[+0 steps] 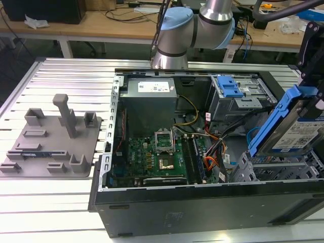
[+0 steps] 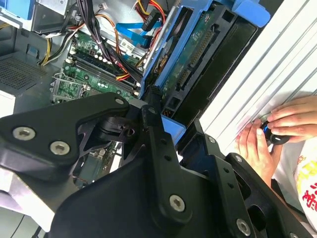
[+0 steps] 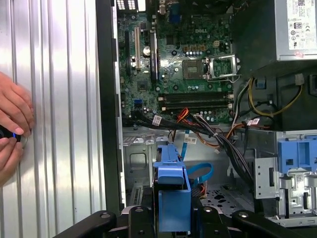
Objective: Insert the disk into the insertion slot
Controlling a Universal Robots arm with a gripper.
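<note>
While the disk (image 1: 296,132) hangs tilted over the insertion slot (image 1: 276,173) | tool (image 3: 171,218) clamped on it | white label

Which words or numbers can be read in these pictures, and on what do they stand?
"DELL" can be read on the motherboard.
Disk, white label: too small to read.
Power supply, label: too small to read.
Motherboard, fine print: too small to read.
</note>
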